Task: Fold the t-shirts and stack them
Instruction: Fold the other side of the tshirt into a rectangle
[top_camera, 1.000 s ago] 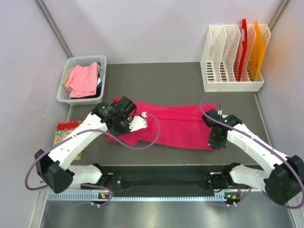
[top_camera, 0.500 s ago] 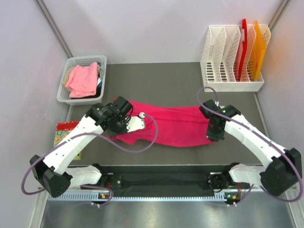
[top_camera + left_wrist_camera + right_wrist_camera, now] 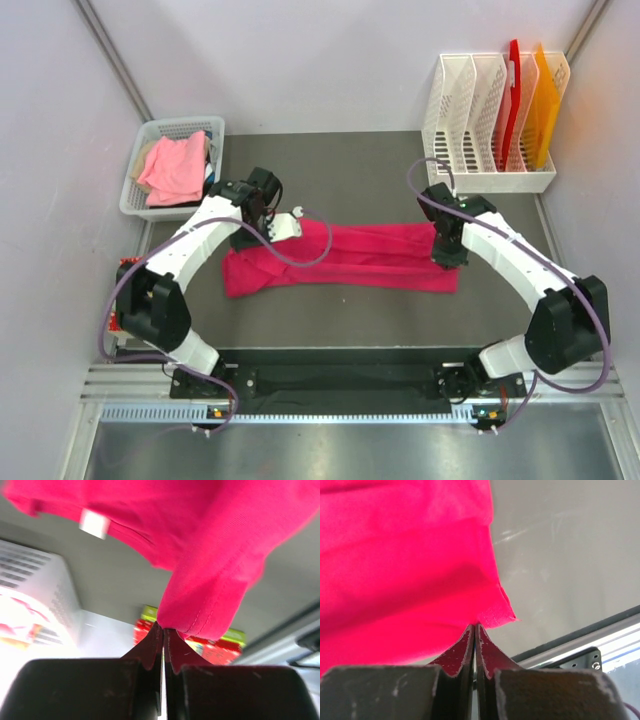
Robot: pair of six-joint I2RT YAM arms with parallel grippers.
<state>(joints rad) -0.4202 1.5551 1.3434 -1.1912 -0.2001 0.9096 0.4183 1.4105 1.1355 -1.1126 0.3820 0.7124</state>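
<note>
Magenta t-shirt [image 3: 345, 262] lay as a long narrow band across the middle of the grey surface [image 3: 340, 170]. The left claw [image 3: 162, 630] pinched its hem at the 9 o'clock end and the right claw [image 3: 475, 627] pinched a corner at the 3 o'clock end, both pressed together on cloth. At 10 o'clock a white basket [image 3: 129, 196] held one salmon-pink t-shirt [image 3: 175, 168] on top of other cloth. At 2 o'clock a white file rack [image 3: 490, 180] held one red panel [image 3: 512, 95] and one orange panel [image 3: 545, 100] in its right-hand slots. Bare surface lay open from the band toward 12 o'clock and toward the 6 o'clock edge. Two t-shirts and two claws were in view.
</note>
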